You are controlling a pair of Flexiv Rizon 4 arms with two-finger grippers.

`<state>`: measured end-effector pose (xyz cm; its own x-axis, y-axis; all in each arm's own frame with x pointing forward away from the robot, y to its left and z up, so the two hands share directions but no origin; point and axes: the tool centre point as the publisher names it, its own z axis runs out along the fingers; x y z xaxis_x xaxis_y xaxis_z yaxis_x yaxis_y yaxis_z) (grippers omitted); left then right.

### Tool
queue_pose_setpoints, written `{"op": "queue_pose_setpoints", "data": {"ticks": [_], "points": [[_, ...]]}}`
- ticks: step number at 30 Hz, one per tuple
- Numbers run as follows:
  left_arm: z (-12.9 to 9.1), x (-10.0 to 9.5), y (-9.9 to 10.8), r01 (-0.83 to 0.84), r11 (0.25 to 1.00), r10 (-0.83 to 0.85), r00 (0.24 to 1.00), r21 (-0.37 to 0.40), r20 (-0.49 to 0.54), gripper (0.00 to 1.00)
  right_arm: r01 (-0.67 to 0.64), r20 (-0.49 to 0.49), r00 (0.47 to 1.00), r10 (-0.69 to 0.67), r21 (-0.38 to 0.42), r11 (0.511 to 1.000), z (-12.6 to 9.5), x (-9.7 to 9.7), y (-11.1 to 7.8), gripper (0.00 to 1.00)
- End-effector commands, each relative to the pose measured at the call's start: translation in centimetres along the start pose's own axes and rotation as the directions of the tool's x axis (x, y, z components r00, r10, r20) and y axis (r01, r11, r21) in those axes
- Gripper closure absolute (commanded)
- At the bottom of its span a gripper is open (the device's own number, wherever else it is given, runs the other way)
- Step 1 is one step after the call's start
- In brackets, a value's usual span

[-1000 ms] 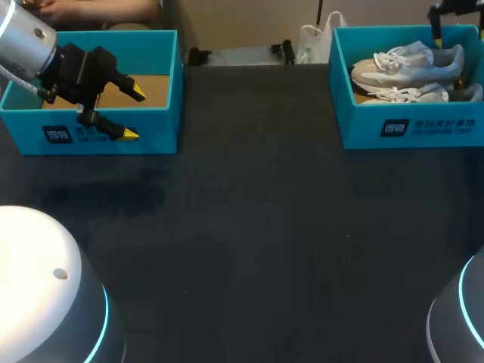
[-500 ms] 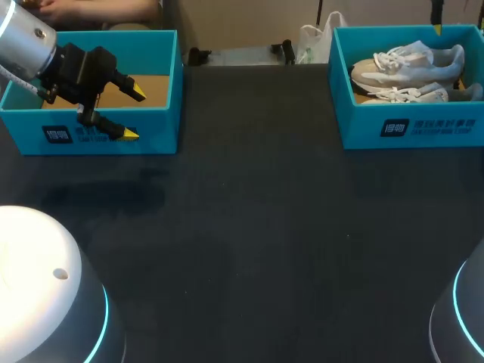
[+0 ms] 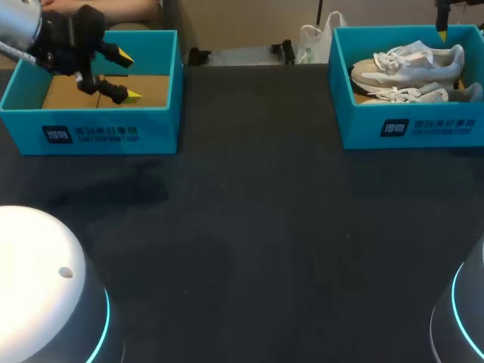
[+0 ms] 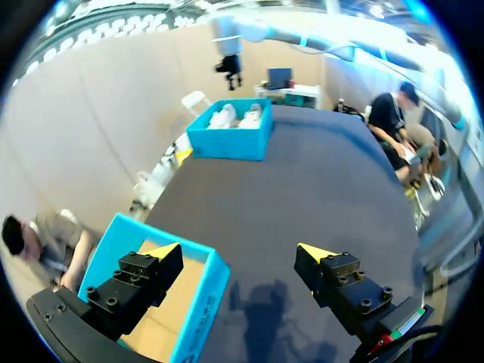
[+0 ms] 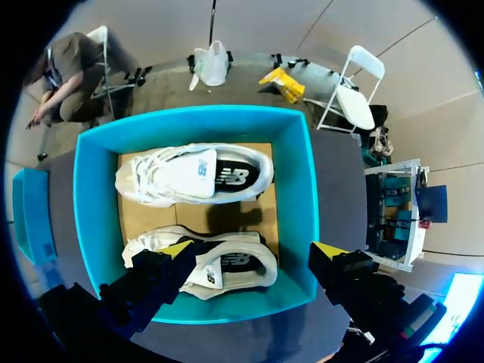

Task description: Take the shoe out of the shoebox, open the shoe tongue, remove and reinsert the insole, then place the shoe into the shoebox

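Two white sneakers (image 3: 408,72) lie side by side in the blue shoebox (image 3: 408,127) at the table's far right. In the right wrist view my right gripper (image 5: 253,249) hangs open straight above that box (image 5: 296,189), its fingers astride the nearer sneaker (image 5: 219,268), with the other sneaker (image 5: 193,174) ahead of it. The head view catches only one of its yellow fingertips (image 3: 442,33) above the box's back wall. My left gripper (image 3: 127,76) stands open over the other blue box (image 3: 110,132) at the far left, holding nothing. The left wrist view shows its fingers wide apart (image 4: 240,251).
The left box (image 4: 204,265) holds only a brown cardboard floor. Between the two boxes stretches the dark tabletop (image 3: 249,227). The white domes of my arm bases (image 3: 45,295) sit at the near corners.
My left gripper has moved back and up, from the left box's front wall to above its inside. The right gripper has stayed high over the shoebox, both still open.
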<state>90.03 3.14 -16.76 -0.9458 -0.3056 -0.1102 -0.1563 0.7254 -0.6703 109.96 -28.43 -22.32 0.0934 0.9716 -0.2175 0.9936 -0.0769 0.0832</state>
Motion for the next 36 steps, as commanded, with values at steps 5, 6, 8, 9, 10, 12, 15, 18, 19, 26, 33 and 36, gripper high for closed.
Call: {"op": "queue_pose_setpoints", "data": {"ticks": [5,6,8,9,10,12,15,18,19,26,33,36], "points": [[-0.4,-0.7,-0.7,0.581,0.757,-0.484,0.806,-0.3,0.341,0.0,-0.001,0.0,1.0,0.001,-0.06,0.998,0.0,0.0,-0.6,0.0],[-0.4,-0.8,-0.7,0.632,0.715,-0.519,0.767,-0.299,0.379,0.0,0.007,0.001,1.0,-0.007,-0.051,0.999,0.1,0.1,-1.0,0.0],[-0.4,-1.0,-0.7,0.719,0.62,-0.595,0.691,-0.314,0.41,0.0,0.01,-0.01,1.0,-0.011,-0.036,0.999,0.2,0.4,-1.9,0.0],[-0.5,-1.1,-0.8,0.755,0.57,-0.624,0.655,-0.325,0.426,0.0,0.008,-0.007,1.0,-0.008,-0.022,1.0,0.2,0.5,-2.3,0.0],[-0.4,-1.1,-0.8,0.774,0.536,-0.64,0.633,-0.338,0.435,0.0,-0.001,-0.006,1.0,0.0,-0.016,1.0,0.1,0.5,-2.9,0.0],[-0.3,-1.0,-1.0,0.814,0.462,-0.653,0.581,-0.353,0.486,0.0,0.0,-0.016,1.0,0.0,0.019,1.0,-0.2,0.7,-3.9,0.0],[-0.3,-1.1,-1.0,0.858,0.384,-0.69,0.512,-0.341,0.511,0.0,-0.001,-0.047,0.999,0.004,0.061,0.998,-0.8,0.9,-5.4,0.0],[-0.1,-1.9,-0.6,0.91,0.266,-0.719,0.406,-0.317,0.564,0.0,0.005,-0.086,0.996,0.002,0.092,0.996,-1.4,1.1,-6.9,0.0],[-0.1,-2.0,-0.5,0.919,0.242,-0.729,0.383,-0.31,0.568,0.0,0.016,-0.094,0.996,-0.007,0.094,0.995,-1.7,1.3,-7.4,0.0],[0.5,-2.7,0.0,0.944,0.095,-0.767,0.271,-0.315,0.582,0.0,0.048,-0.093,0.995,-0.042,0.061,0.997,-3.1,2.5,-11.0,0.0],[0.9,-3.3,0.7,0.956,-0.025,-0.794,0.16,-0.293,0.586,0.0,0.058,-0.082,0.995,-0.063,-0.059,0.997,-4.9,3.5,-14.6,0.0],[1.2,-3.4,1.2,0.948,-0.072,-0.803,0.13,-0.311,0.582,0.0,0.035,-0.088,0.995,-0.044,-0.097,0.995,-5.2,3.9,-16.0,0.0]]}}
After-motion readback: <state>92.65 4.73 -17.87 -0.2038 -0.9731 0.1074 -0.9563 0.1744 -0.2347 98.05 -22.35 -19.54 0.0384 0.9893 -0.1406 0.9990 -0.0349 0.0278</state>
